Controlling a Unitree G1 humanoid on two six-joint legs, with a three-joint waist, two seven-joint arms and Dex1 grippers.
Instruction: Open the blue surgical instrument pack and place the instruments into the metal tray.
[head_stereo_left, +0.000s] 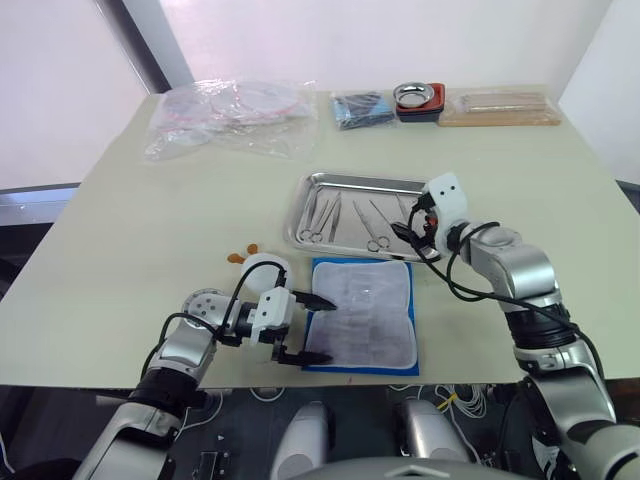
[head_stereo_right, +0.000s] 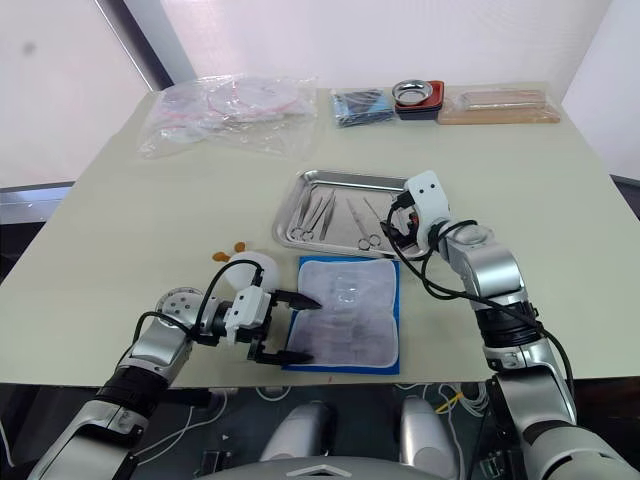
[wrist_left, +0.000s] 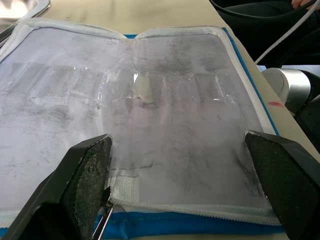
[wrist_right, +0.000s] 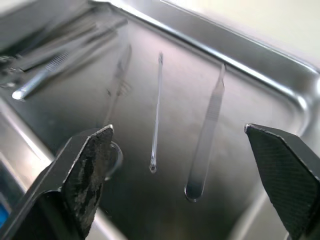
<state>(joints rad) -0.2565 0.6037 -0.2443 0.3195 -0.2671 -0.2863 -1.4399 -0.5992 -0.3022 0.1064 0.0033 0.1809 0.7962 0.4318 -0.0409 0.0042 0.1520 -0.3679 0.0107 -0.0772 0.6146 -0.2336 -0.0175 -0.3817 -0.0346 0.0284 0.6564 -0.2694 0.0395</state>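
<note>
The cream table (head_stereo_left: 120, 230) carries the metal tray (head_stereo_left: 308, 200) near its centre, with the opened blue surgical instrument pack (head_stereo_left: 362, 312) just beside it at the near edge. Along the far edge lie clear plastic bags (head_stereo_left: 230, 118), a small dark-blue packet (head_stereo_left: 362, 109), a red holder (head_stereo_left: 420, 108) and a wooden board (head_stereo_left: 500, 112).

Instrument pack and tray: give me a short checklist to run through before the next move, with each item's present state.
1. Pack opened flat on the table: ok.
2. Pack pockets emptied: cannot tell; something thin and metallic shows at its near edge by a left finger.
3. Instruments lying in the tray: ok.
4. Left gripper open and empty over the pack: ok.
5. Right gripper open and empty over the tray: ok.
</note>
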